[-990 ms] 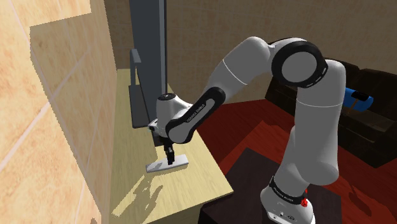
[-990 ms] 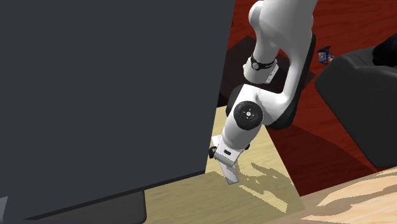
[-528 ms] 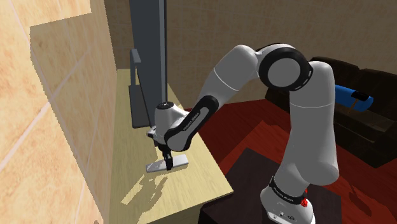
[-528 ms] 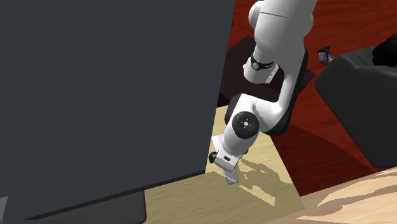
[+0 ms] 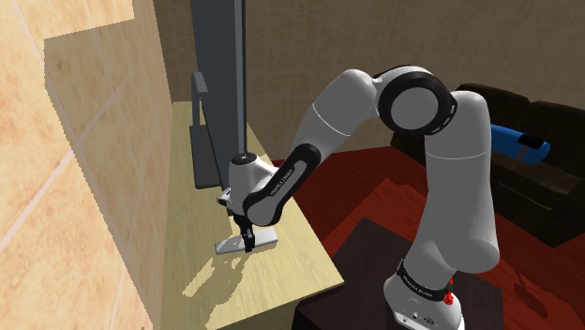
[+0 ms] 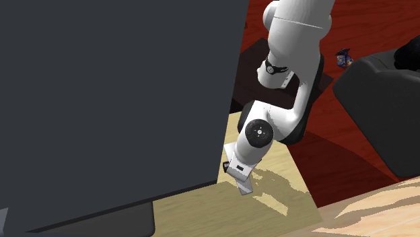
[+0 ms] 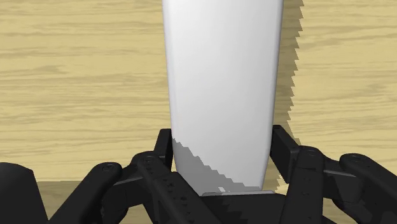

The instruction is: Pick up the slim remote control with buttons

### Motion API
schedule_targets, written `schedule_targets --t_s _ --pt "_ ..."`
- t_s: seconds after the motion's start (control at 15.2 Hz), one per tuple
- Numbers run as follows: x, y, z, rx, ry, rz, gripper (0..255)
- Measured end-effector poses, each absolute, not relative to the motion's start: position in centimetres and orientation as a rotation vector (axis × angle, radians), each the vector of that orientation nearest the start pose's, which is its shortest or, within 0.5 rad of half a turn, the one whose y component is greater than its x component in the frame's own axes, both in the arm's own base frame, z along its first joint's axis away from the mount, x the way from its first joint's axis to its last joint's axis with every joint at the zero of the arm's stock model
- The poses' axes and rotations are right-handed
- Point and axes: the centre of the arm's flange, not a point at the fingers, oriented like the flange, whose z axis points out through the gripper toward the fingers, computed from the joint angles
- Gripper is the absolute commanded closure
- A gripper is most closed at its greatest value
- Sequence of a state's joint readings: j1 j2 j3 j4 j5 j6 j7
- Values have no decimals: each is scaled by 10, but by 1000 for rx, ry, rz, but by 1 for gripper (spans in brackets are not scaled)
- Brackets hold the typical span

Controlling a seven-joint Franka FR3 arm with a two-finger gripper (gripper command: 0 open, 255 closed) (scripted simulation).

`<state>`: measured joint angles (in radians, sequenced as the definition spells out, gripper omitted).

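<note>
The remote [image 5: 263, 239] is a slim, plain white slab lying flat on the pale wooden table [image 5: 281, 277]; no buttons are drawn on it. My black gripper [image 5: 247, 238] points down at it from above. In the wrist view the remote [image 7: 222, 83] runs away from the hand, and my gripper [image 7: 222, 145] is shut on its near end, with one finger [image 7: 164, 145] against each long side. In the second exterior view the remote [image 6: 243, 184] pokes out below the white wrist, beside the big dark panel.
A tall dark flat screen [image 5: 217, 75] on a stand rises just behind the remote and looms large as a panel [image 6: 114, 101]. A light tiled wall [image 5: 66, 187] borders the table. A dark sofa [image 5: 539, 183] holds a blue object [image 5: 516, 142]. Red floor lies beyond the table edge.
The arm sank a little toward the table over the last second. The fingers, apart before, have come together on the remote's sides. The remote lies where it was.
</note>
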<state>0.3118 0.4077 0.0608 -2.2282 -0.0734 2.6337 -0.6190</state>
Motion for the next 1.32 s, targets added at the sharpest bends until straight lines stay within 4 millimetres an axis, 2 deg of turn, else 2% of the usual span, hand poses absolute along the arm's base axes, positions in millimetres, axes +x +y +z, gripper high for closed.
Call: schedule_targets --t_s 0.4,1.32 --pt "508 201 193 -2727 -1582 4 255" --pt "509 202 264 -2727 -1582 3 255"
